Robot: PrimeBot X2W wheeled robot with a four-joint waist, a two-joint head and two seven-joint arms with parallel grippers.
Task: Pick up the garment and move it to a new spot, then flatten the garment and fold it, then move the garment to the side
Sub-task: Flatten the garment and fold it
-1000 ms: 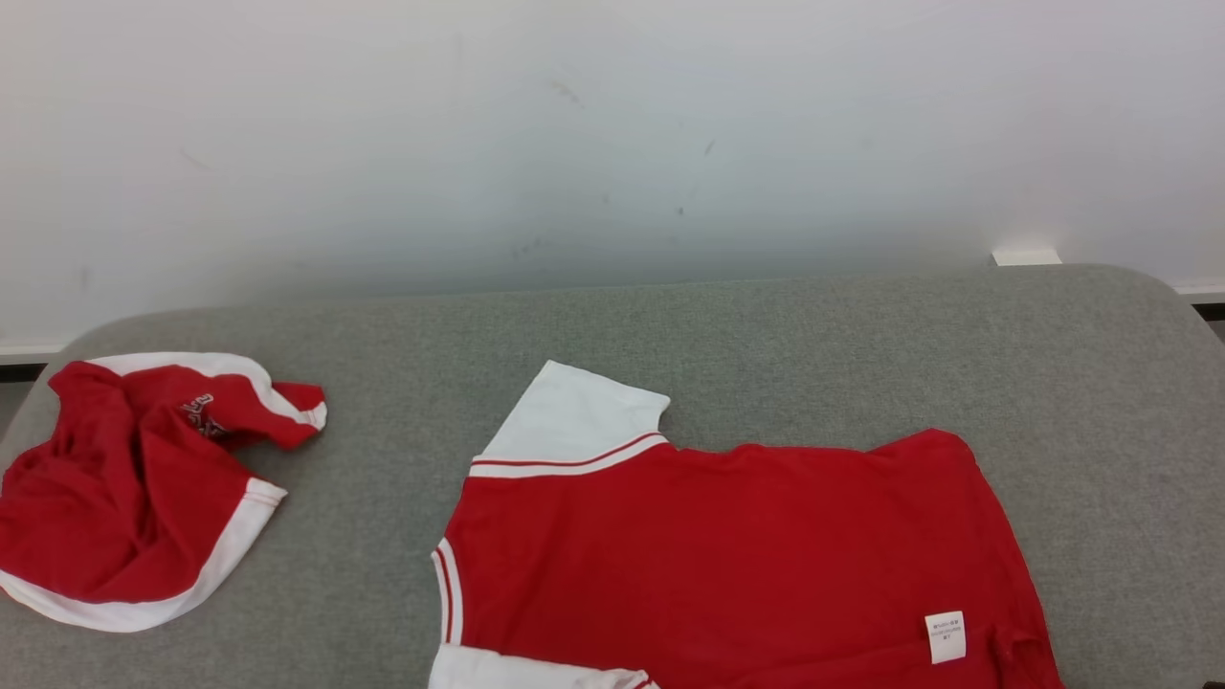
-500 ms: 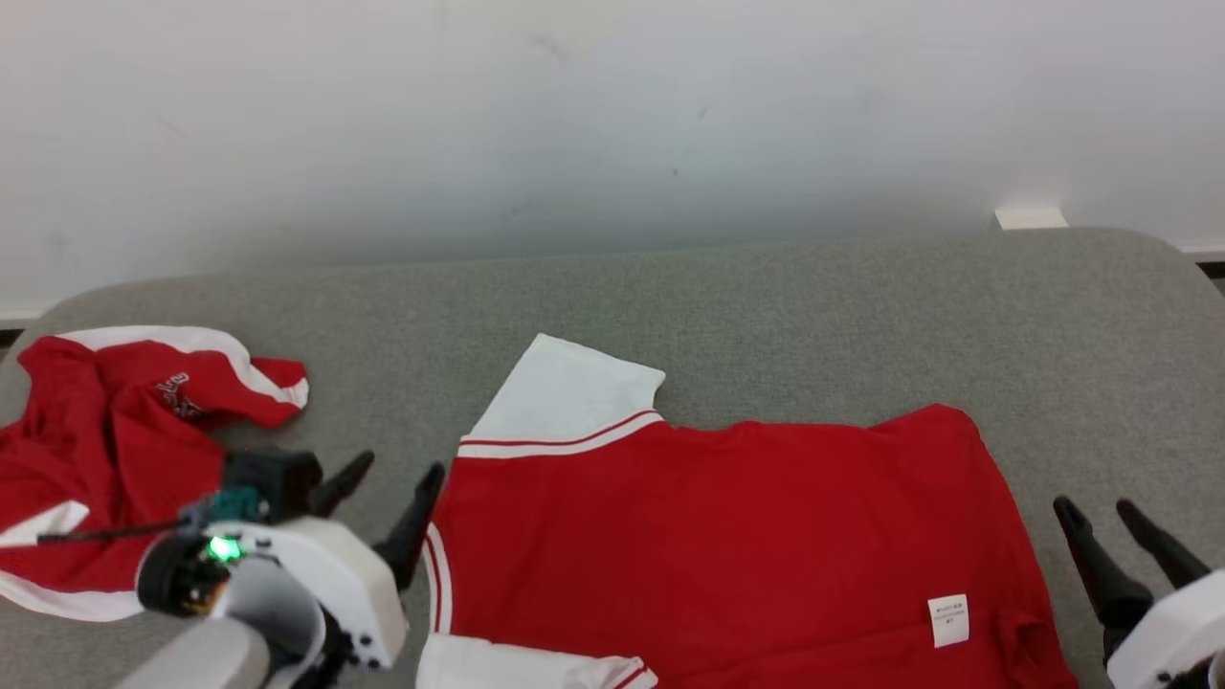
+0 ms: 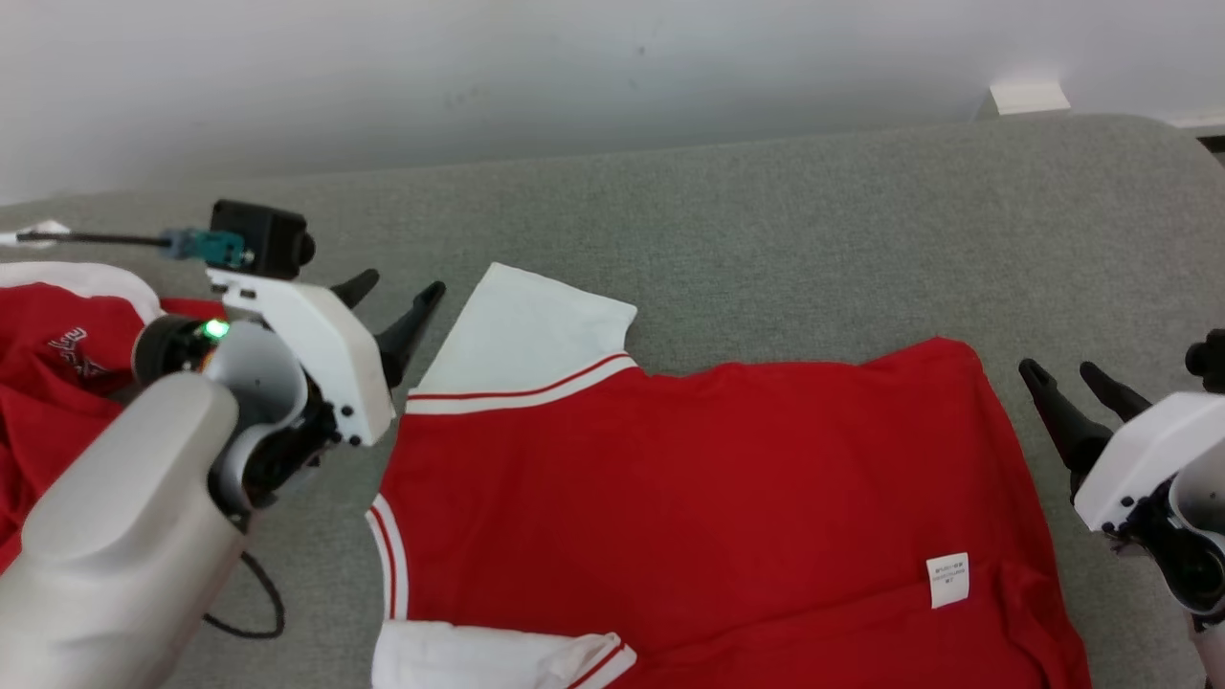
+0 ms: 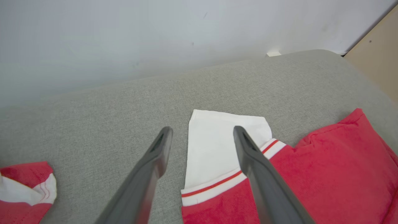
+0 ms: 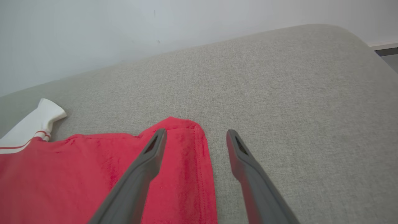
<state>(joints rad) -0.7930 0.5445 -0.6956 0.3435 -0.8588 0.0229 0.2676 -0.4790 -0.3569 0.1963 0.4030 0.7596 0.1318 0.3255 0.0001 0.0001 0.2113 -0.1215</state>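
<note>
The garment (image 3: 689, 498) is a red shirt with white sleeves, spread flat on the grey cushioned surface (image 3: 766, 230), with a white label near its hem. Its far white sleeve (image 4: 217, 143) lies just ahead of my left gripper (image 3: 400, 293), which hangs open above the sleeve's left edge with nothing between its fingers (image 4: 248, 149). My right gripper (image 3: 1064, 375) is open too, above the surface beside the shirt's far right hem corner (image 5: 186, 130). In the right wrist view that corner sits between and just ahead of the fingertips.
A second crumpled red and white garment (image 3: 57, 364) lies at the left edge of the surface, also seen in the left wrist view as a red and white garment (image 4: 25, 189). A white wall (image 3: 478, 67) runs behind. Bare grey cushion stretches beyond and to the right of the shirt.
The head camera has tilted down. Both arms have come up into view, the left to the far sleeve, the right to the far hem corner. The shirt lies unmoved.
</note>
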